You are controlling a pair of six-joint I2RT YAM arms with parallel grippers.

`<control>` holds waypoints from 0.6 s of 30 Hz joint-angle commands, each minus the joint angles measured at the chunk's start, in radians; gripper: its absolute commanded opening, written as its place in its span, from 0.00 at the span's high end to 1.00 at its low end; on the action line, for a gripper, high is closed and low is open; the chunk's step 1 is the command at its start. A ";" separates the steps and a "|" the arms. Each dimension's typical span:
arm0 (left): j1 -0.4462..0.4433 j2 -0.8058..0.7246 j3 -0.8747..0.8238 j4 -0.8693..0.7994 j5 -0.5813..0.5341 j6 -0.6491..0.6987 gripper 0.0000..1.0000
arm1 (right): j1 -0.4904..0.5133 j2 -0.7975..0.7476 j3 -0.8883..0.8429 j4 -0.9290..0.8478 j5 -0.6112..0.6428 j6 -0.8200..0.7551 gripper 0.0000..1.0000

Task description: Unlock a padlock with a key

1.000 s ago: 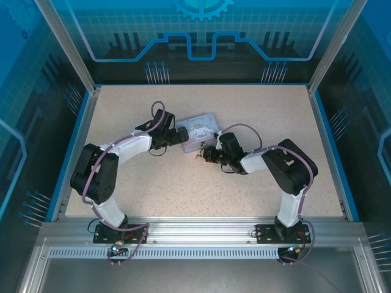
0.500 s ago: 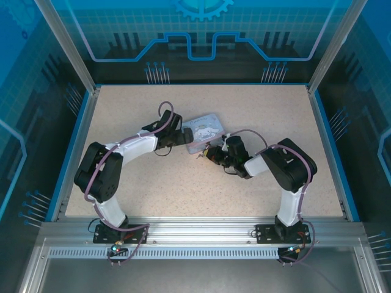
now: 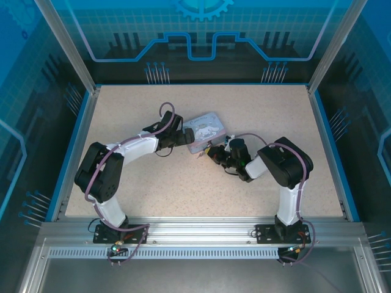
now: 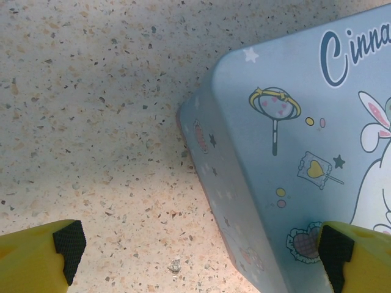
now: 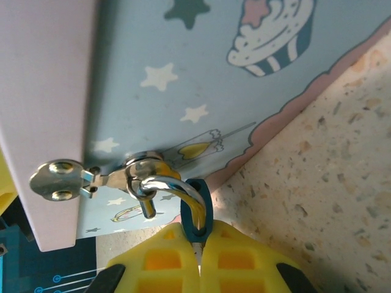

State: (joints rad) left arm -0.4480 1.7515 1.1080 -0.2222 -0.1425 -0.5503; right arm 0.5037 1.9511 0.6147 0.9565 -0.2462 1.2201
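Tin [image 4: 275, 177] on table [image 4: 91, 91]. Left claw [image 4: 201, 247] spread wide, straddling tin corner. Right claw [image 5: 198, 237] pressed together, pinching padlock [image 5: 173, 185] whose shackle hooks through tin's hasp [image 5: 91, 177].

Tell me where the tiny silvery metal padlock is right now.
Right wrist view, centre: the padlock is hooked by its shackle through the hasp on the pale blue cartoon-printed tin, its lower end between the right gripper's yellow fingers.

Pale blue tin [image 4: 263, 152] wearing cartoon prints
Beige worktop [image 4: 91, 110] is showing dark speckles; right pincer [image 5: 200, 239] is glowing yellow.
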 commanded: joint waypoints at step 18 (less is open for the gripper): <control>-0.007 0.059 -0.052 -0.065 -0.028 -0.003 0.01 | -0.083 -0.068 0.001 -0.020 0.000 0.160 1.00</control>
State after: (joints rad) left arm -0.4503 1.7557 1.0966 -0.1883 -0.1417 -0.5510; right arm 0.4564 1.9175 0.6151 0.9272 -0.2775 1.3506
